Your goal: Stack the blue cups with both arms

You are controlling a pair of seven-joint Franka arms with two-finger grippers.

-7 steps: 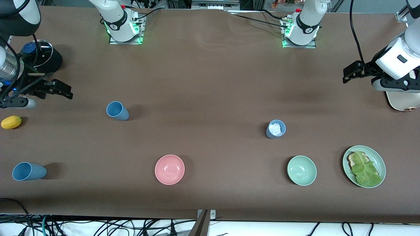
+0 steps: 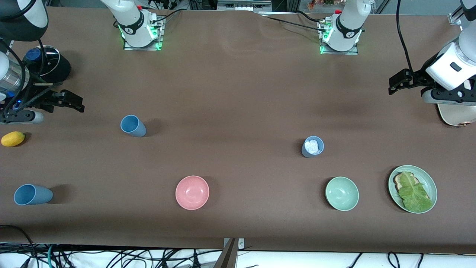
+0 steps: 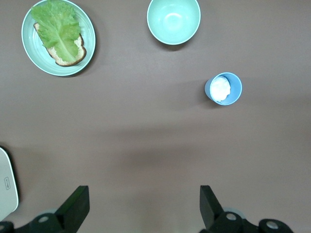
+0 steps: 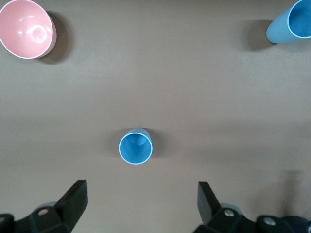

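3 blue cups: one (image 2: 132,125) w/ open mouth up near the right gripper (image 2: 70,102), one (image 2: 32,194) nearest the front camera at the right arm's end, one (image 2: 312,146) holding white stuff near the mint bowl (image 2: 342,193). 2 bowls, incl. pink bowl (image 2: 192,192). 1 plate (image 2: 427,178). Left gripper (image 2: 399,82) hangs empty over the table's left-arm end; both claws spread apart.

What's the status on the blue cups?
Left gripper, right gripper: open, empty. Three matte blue tumblers apart, unstacked. One holds white stuff.

A picture edge crops the beige board (image 2: 456,114).
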